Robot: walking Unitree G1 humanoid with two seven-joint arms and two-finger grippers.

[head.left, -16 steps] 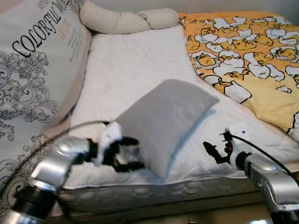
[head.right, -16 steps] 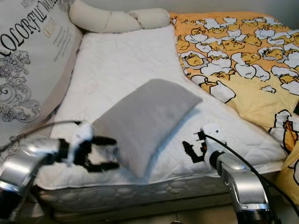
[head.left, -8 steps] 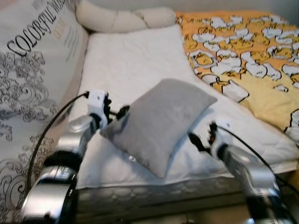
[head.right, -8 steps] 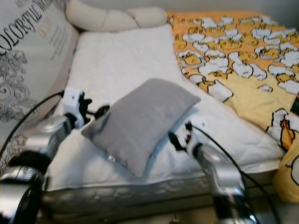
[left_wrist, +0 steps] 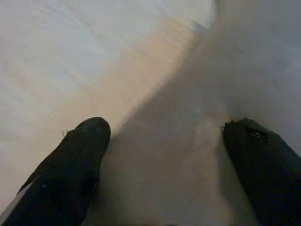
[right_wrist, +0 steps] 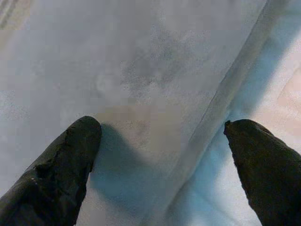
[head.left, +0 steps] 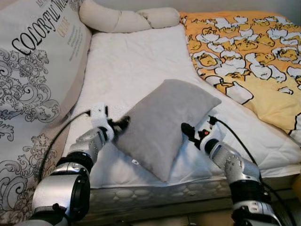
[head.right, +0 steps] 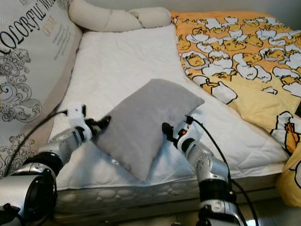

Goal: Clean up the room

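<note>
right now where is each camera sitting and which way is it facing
Left eye view: on the head, looking down at the bed; both silver arms show, left gripper and right gripper at the grey pillow.
Right eye view: beside it, same scene.
Left wrist view: on the left wrist, facing the pillow's edge between two open black fingers.
Right wrist view: on the right wrist, likewise, fingers open.
All four share the pillow.

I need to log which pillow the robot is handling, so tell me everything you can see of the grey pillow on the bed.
The grey pillow is plain, rectangular and soft, apparently of smooth cloth, with a seamed edge. It lies askew on the white mattress pad, one corner toward the bed's front edge, the opposite end also lying on the bed. The left gripper meets its left edge and the right gripper its right edge, both with jaws open around that edge.
</note>
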